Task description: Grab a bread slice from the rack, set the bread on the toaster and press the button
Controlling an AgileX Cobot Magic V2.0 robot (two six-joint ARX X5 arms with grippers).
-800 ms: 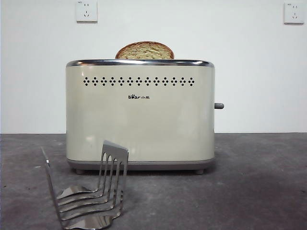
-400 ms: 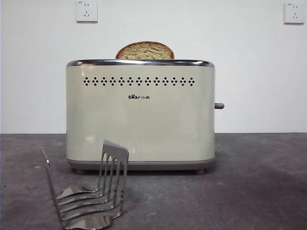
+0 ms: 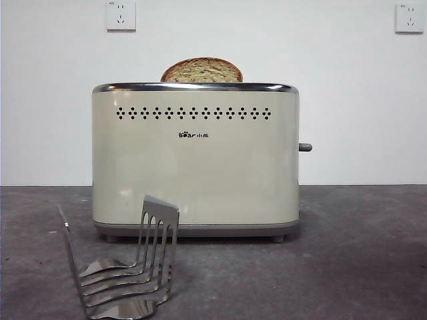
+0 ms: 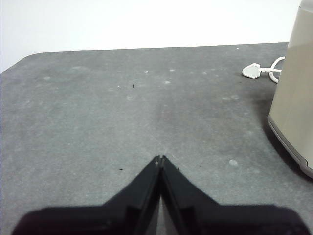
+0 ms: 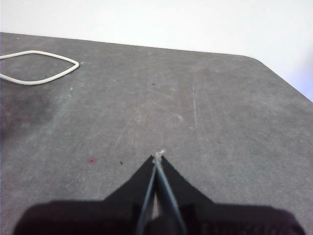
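The cream toaster stands mid-table in the front view, and the slice of bread pokes its rounded brown top out of the toaster's slot. On the toaster's right narrow side the grey button sticks out. The steel rack sits in front at the lower left with no bread in it. My left gripper is shut over bare grey table, with a corner of the toaster beside it. My right gripper is shut over bare table too. Neither arm shows in the front view.
Two white wall sockets hang on the wall behind. A white plug lies by the toaster in the left wrist view, and a loop of white cord lies on the table in the right wrist view.
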